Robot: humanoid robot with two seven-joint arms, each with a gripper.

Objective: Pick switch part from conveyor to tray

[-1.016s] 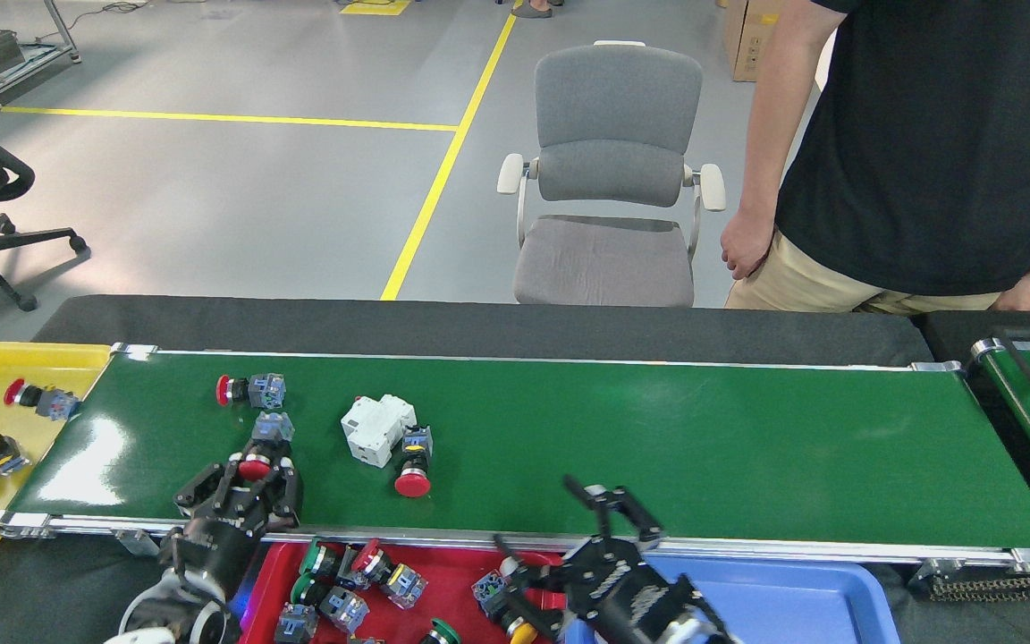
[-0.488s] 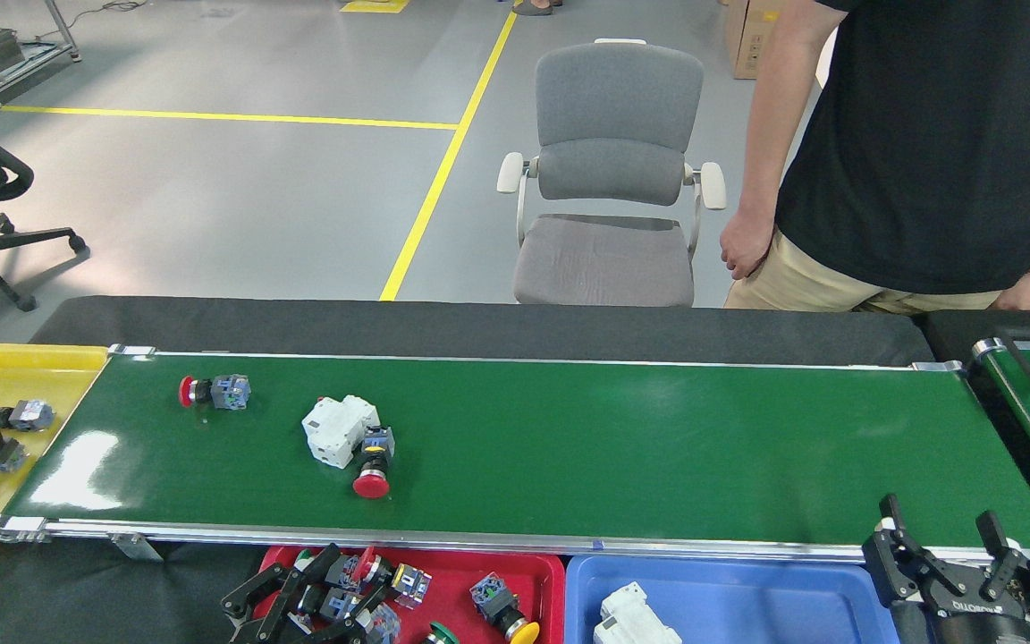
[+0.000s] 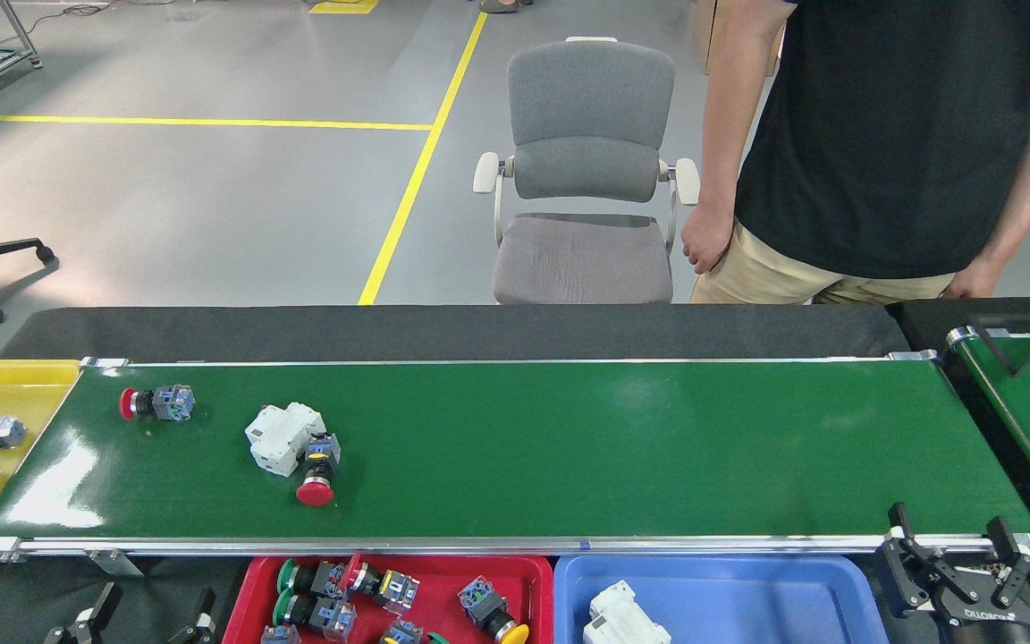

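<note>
A: Parts slid left on the conveyor (image 3: 569, 447) since the last frame. Left gripper (image 3: 144, 617) dropped to the bottom edge, only two finger tips showing, spread apart, empty.

B: Right one?

A: Right gripper (image 3: 971, 572) at the belt's right end, fingers apart, holding nothing.

B: Switch parts?

A: Red-capped switch part (image 3: 156, 403) near the belt's left end. Another switch part (image 3: 317, 470) touching a white block (image 3: 282, 436). More lie in the red tray (image 3: 533, 572).
</note>
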